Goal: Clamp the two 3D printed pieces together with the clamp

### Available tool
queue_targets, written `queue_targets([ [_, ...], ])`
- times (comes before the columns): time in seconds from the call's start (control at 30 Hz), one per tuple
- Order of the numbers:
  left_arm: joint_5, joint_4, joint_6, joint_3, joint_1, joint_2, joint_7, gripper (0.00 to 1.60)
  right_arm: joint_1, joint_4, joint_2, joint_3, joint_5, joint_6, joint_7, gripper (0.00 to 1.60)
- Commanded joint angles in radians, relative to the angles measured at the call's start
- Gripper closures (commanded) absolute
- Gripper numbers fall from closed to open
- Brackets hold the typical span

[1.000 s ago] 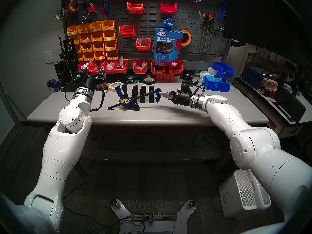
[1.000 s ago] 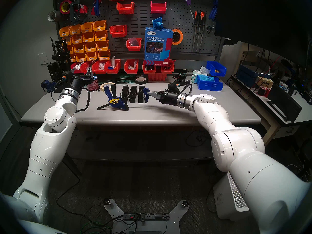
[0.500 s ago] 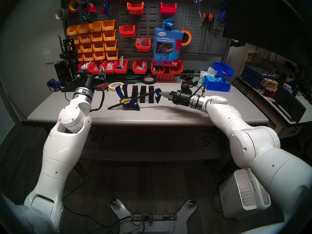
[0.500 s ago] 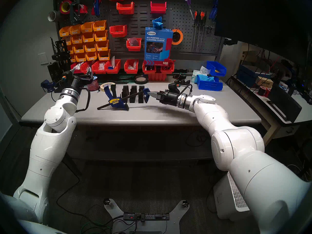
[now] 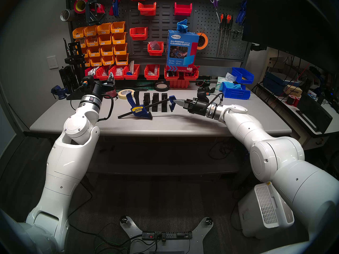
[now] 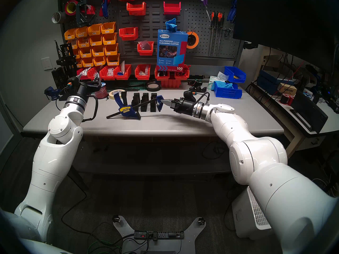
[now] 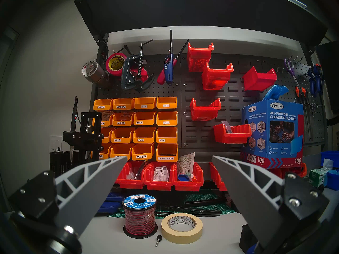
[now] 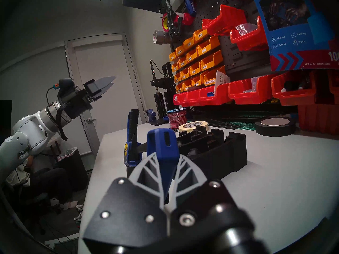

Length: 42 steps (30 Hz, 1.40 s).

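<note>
Nearest the robot, the right gripper [image 5: 175, 102] reaches in level from the right side of the grey table [image 5: 183, 123], its fingers clenched on the blue end jaw of the clamp [image 5: 141, 110]. In the right wrist view that blue jaw stands upright between the pale fingertips [image 8: 141, 172], pinched at its lower part.

The clamp lies slanted across the middle of the table. Its thin black bar runs from the held jaw down to the left, past the blue trigger body with the yellow label, whose jaw rests on the tabletop. The blue handle sticks up to the left of the black pieces.

The two printed pieces [image 5: 155, 102] stand just behind the bar, between the clamp's two jaws, their blocks forming three upright black columns side by side. The wrist view shows them pushed together as one toothed block [image 8: 216, 151]. The bar crosses in front of them; whether the clamp's jaws touch them cannot be told.

Farther back and to the left, the left gripper [image 5: 109, 81] hangs above the table, tilted upward, its fingers spread wide and empty. Below it sit a roll of masking tape [image 7: 182, 228] and a spool of red wire [image 7: 139, 217]. Beyond these is the pegboard [image 5: 207, 20] with red and orange bins.
</note>
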Motion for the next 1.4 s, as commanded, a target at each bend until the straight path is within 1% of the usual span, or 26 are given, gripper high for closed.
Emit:
queue_targets([
  [0.0,0.000,-0.028,-0.011,-0.009,-0.032,0.001,0.000,0.00,0.052,-0.015,0.001,0.012,0.010,-0.005,0.000,1.60],
  [0.57,-0.003,-0.028,-0.013,-0.009,-0.030,0.001,-0.002,0.00,0.059,0.000,-0.001,0.014,0.007,-0.013,0.003,1.60],
  [0.77,-0.049,-0.038,0.029,-0.026,-0.039,-0.042,0.041,0.00,0.061,0.004,-0.001,0.015,0.006,-0.015,0.004,1.60],
  [0.87,-0.086,-0.042,0.057,-0.034,-0.063,-0.075,0.071,0.00,0.061,0.004,-0.001,0.015,0.006,-0.016,0.004,1.60],
  [1.13,-0.110,-0.052,0.093,-0.018,-0.104,-0.101,0.103,0.00,0.062,0.007,-0.002,0.015,0.006,-0.018,0.004,1.60],
  [1.37,-0.145,-0.096,0.142,-0.013,-0.096,-0.130,0.130,0.00,0.064,0.010,-0.002,0.016,0.005,-0.019,0.005,1.60],
])
